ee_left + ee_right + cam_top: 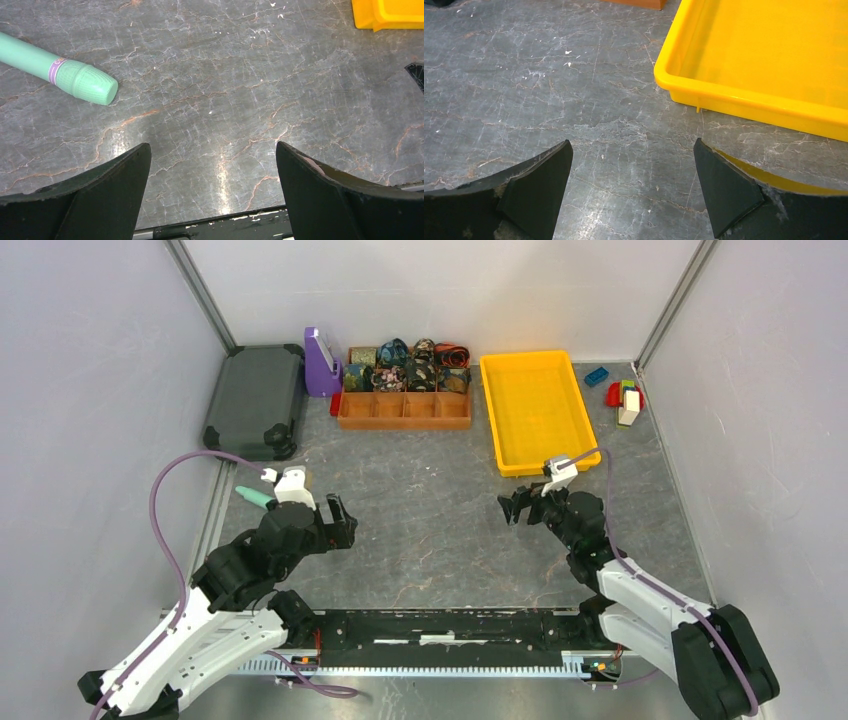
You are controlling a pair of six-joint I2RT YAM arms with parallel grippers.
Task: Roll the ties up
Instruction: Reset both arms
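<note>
Lower centre of the top view, I see my left gripper (343,523) and right gripper (513,508) over the table (430,540) — jaws spread wide, released. A green stick (254,497) lies at left. Upper centre — the ties (405,365), coiled, sit in the far compartments of a brown tray (404,423), beside a yellow bin (537,410).

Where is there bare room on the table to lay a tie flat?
The widest bare patch is on the table, between the left tool and right tool, in front of the wooden organizer and yellow tray. The tray is empty. Crowded: the back edge, with rolled ties, dark case and toy blocks.
</note>
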